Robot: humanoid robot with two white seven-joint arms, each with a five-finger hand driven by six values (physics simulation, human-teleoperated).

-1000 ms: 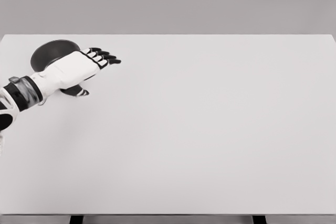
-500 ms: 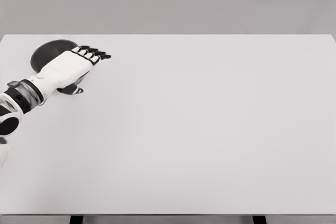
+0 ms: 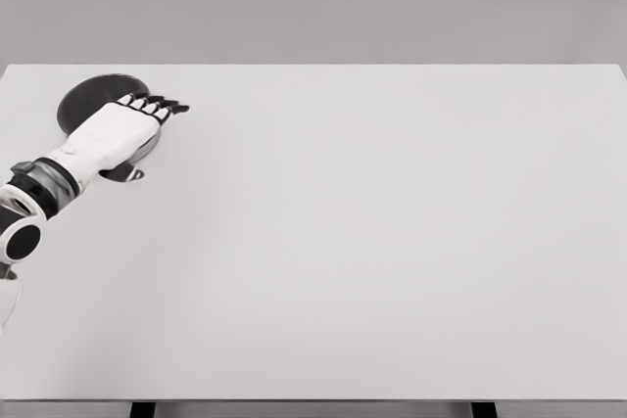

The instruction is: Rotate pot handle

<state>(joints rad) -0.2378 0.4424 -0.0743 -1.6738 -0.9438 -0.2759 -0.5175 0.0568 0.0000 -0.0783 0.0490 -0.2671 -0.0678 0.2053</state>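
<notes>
From my seat, the left hand lies nearest, over the wide white bench, fingers stretched flat and holding nothing. Beyond and beneath it sits the dark round metal pot at the far left corner; its handle I cannot make out. I would nudge sideways gently, keeping contact low.

**Flat, even light; soft render**

Bright and diffuse throughout, without glare or hot spots. Almost shadowless across the white table, only a faint dark patch beneath the left hand. Slightly soft, with smeared edges on the dark fingers. Straight table edges, no visible distortion.
</notes>
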